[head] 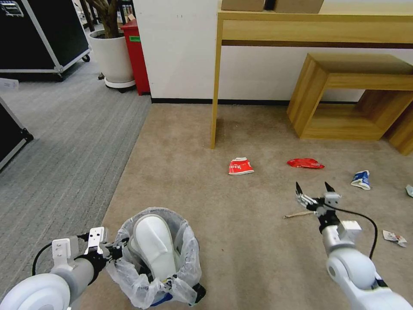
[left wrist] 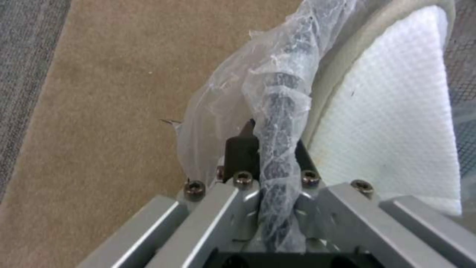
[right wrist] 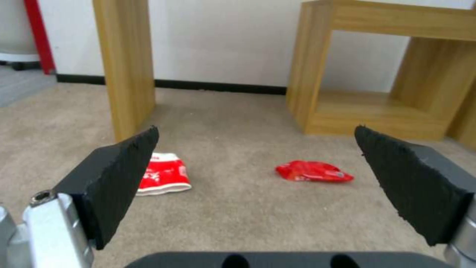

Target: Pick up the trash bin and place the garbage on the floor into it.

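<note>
The trash bin point(head: 172, 284), lined with a crinkly plastic bag, is at the lower left with a white slipper point(head: 155, 245) standing inside. My left gripper point(head: 121, 251) is shut on the trash bin's rim point(left wrist: 277, 123). On the beige carpet lie a red-white crushed cup point(head: 240, 166) point(right wrist: 163, 176), a red wrapper point(head: 305, 163) point(right wrist: 313, 171), a blue-white carton point(head: 361, 179), a wooden stick point(head: 297, 214) and crumpled paper point(head: 394, 237). My right gripper point(head: 314, 188) point(right wrist: 258, 167) hangs open above the floor near the stick, with nothing between its fingers.
A tall wooden table leg point(head: 215, 86) and a low wooden shelf unit point(head: 352, 94) stand against the white wall. A potted plant point(head: 112, 56) and a red bin point(head: 137, 56) are at the back left. Grey carpet point(head: 64, 142) runs along the left.
</note>
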`<state>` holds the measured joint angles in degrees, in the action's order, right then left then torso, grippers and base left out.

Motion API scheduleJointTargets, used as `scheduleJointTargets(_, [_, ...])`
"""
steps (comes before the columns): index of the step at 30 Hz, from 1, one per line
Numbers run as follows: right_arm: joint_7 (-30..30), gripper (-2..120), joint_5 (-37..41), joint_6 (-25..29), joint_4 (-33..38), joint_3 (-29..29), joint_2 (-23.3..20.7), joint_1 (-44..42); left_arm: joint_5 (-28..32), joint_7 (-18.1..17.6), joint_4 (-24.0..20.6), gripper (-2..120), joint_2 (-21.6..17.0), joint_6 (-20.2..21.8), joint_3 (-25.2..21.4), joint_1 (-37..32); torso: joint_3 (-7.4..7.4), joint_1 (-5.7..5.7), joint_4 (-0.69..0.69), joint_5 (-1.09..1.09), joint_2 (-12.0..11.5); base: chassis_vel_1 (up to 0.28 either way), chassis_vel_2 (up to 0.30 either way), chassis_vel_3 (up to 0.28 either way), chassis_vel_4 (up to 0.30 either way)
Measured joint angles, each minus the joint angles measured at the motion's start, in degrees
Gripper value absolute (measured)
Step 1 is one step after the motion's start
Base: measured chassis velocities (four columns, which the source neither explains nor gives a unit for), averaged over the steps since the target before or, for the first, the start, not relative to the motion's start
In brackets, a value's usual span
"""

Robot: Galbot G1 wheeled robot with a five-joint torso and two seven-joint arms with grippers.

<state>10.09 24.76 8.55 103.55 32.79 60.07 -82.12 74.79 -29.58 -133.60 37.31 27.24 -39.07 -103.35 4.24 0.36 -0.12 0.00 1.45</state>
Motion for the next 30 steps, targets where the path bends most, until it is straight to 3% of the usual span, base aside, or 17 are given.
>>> scheduleJointTargets(12, [0.46, 100, -4.30, 5.26, 0.18, 0.38, 7.34, -2.62, -4.88, 1.12, 0.38, 0, 0.80, -0.09, 0.49, -0.88, 0.00, 0.00, 0.00, 0.00, 0.00, -0.003, 0.002, 0.005, -0.003])
scheduleJointTargets(20, [5.65, 100, -9.72, 7.48, 0.02, -3.05, 7.66, -1.55, -7.21, 2.37, 0.52, 0, 1.42, -0.07, 0.34, -0.99, 0.02, 0.01, 0.01, 0.01, 0.00, -0.075, 0.054, 0.069, -0.070])
scheduleJointTargets(30, [3.75, 100, -10.72, 9.76, -1.19, -3.98, 7.43, -0.59, -10.82, 3.77, 1.02, 0, 2.35, -0.33, 0.08, -1.65, 0.01, 0.00, 0.00, 0.00, 0.00, 0.000, 0.000, 0.000, 0.000])
